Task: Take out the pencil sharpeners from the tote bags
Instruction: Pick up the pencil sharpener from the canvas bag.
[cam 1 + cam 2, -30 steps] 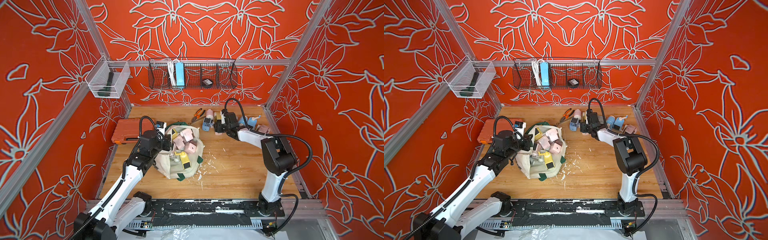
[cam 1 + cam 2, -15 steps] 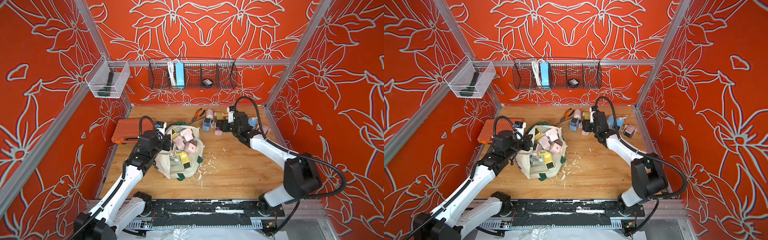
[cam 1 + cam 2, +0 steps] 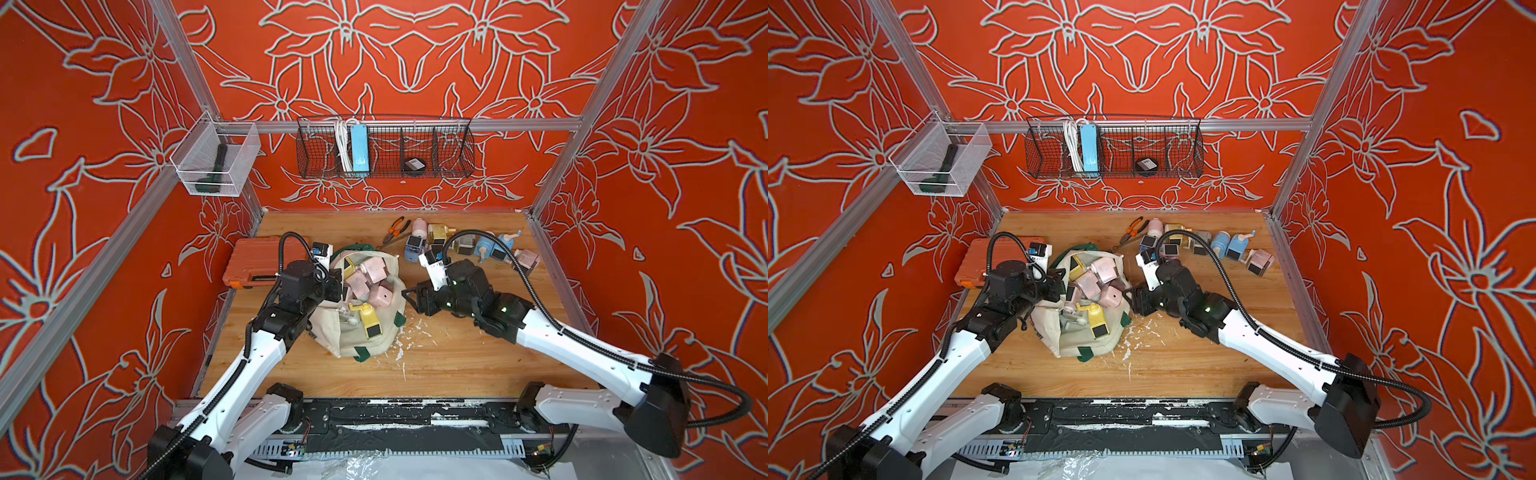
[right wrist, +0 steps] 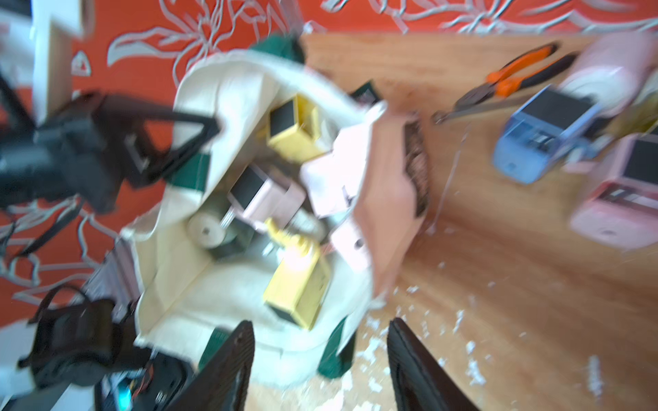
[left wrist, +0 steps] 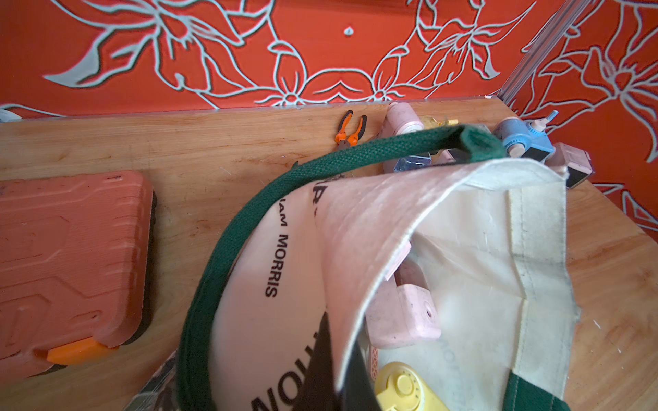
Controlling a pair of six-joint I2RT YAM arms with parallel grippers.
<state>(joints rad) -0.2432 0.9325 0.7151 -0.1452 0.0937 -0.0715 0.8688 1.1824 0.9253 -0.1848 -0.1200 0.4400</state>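
several pastel pencil sharpeners point(image 3: 368, 277) sit inside the open tote bag point(image 3: 328, 336).

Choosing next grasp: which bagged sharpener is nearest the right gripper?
The pink sharpener, hole up, at the tote bag rim beside the right gripper; other pinks and both yellows lie farther.
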